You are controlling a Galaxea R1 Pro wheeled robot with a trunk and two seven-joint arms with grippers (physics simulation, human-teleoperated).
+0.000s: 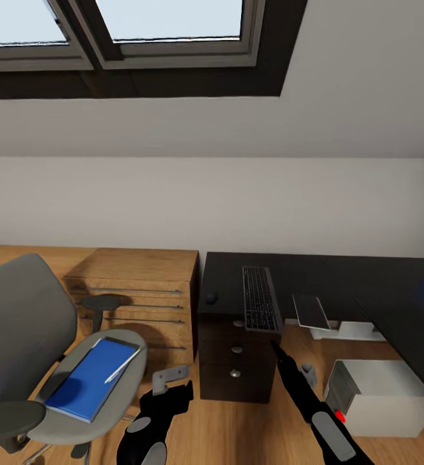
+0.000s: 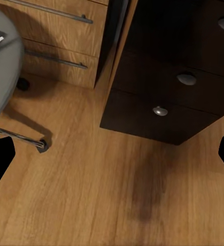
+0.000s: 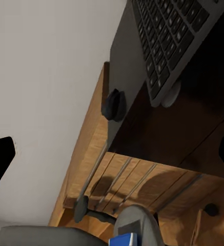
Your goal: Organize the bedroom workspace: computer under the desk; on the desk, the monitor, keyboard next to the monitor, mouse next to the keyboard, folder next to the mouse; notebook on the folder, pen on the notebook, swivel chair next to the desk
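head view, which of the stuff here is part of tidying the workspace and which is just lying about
Part of the job:
- desk
- keyboard
- mouse
- swivel chair
- folder on the chair seat
- pen on the folder
- computer on the floor by the desk

Just there:
- wood cabinet
- skylight

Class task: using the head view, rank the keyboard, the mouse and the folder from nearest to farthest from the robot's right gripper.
1. Keyboard: on the desk, its front end overhanging just above the right gripper.
2. Mouse: on the desk's left end, left of the keyboard.
3. Folder: on the chair seat, far left, pen lying on it.
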